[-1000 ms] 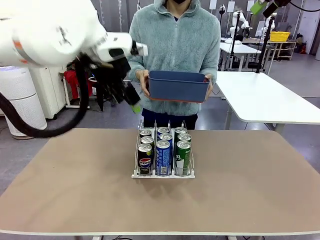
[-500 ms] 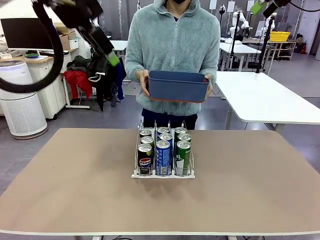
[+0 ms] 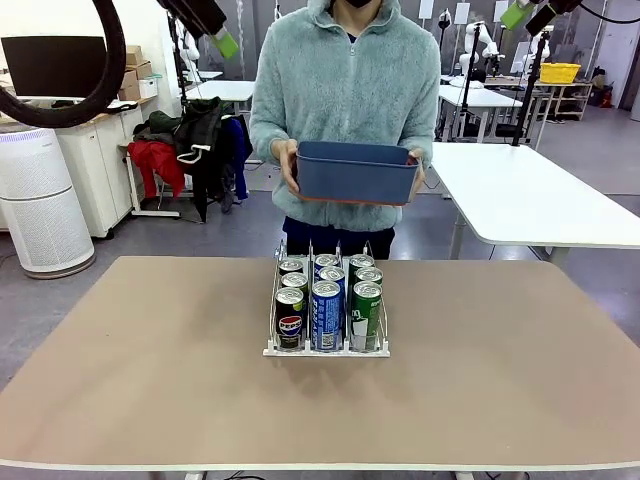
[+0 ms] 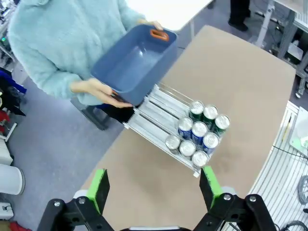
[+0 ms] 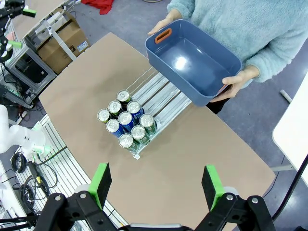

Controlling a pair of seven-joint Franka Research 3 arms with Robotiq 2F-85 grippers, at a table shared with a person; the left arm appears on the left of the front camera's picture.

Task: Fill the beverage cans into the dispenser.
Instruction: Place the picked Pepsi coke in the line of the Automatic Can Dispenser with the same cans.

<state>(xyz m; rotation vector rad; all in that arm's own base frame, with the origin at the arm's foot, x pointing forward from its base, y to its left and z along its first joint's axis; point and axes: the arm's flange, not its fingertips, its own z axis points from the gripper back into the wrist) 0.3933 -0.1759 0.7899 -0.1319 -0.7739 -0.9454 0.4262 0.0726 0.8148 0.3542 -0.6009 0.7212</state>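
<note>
Nearest you, the dispenser sits mid-table with nine beverage cans upright in three lanes: black, blue, green. Beyond it the person holds an empty blue bin. Your left gripper has just lifted away high, jaws spread and empty; right gripper likewise — filling looks done

You are in a robotics lab: white tables on a grey floor, further robot arms on stands behind, a monitor beside cardboard boxes, a white air purifier.
</note>
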